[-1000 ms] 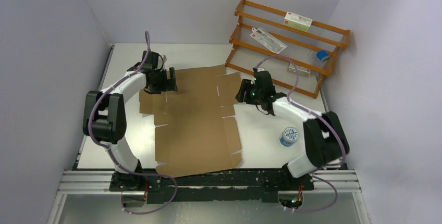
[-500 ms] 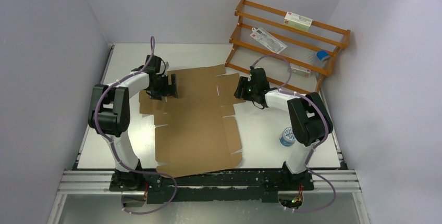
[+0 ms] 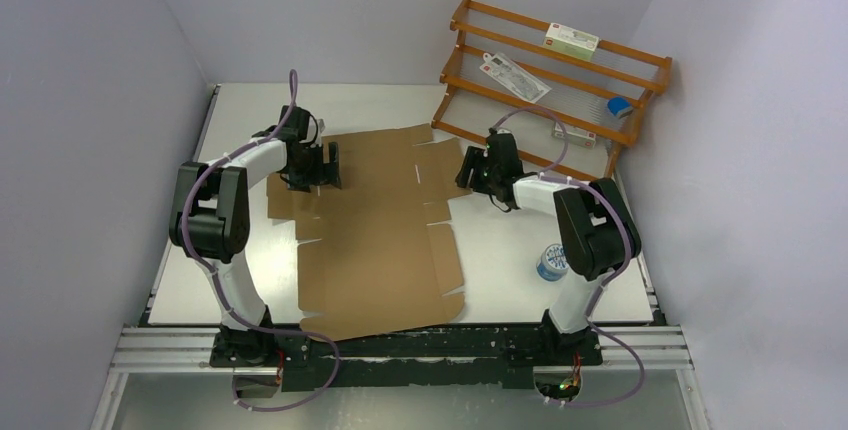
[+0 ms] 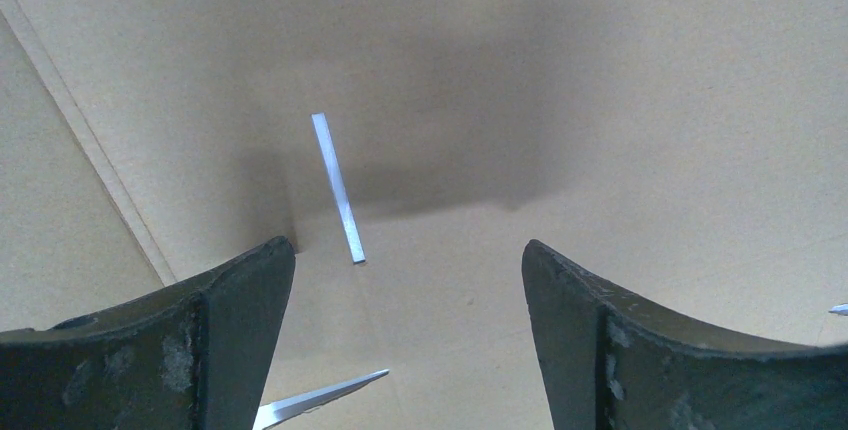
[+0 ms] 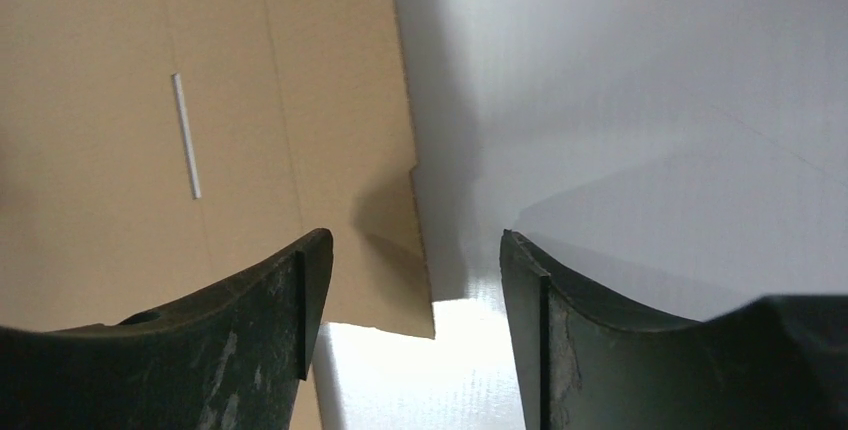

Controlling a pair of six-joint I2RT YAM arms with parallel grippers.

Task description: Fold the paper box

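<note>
1 paper box, flat and unfolded, mid-table btwn the 2 arms. 1 wooden rack back right w/ 3 white packs + 1 blue item (print too small to read). 1 blue-white tin nr right arm. Left gripper is over box's far-left part, jaws wide, empty. Right gripper is at its far-right edge, jaws apart, empty. Left wrist cam: only cardboard + a few slits. Right wrist cam: box edge, bare table. Rack and tin show in top cam only.

nothing legible. the white carton and flat packet on the wooden rack, beyond the right claw, carry print with red marks, too small to read.
</note>
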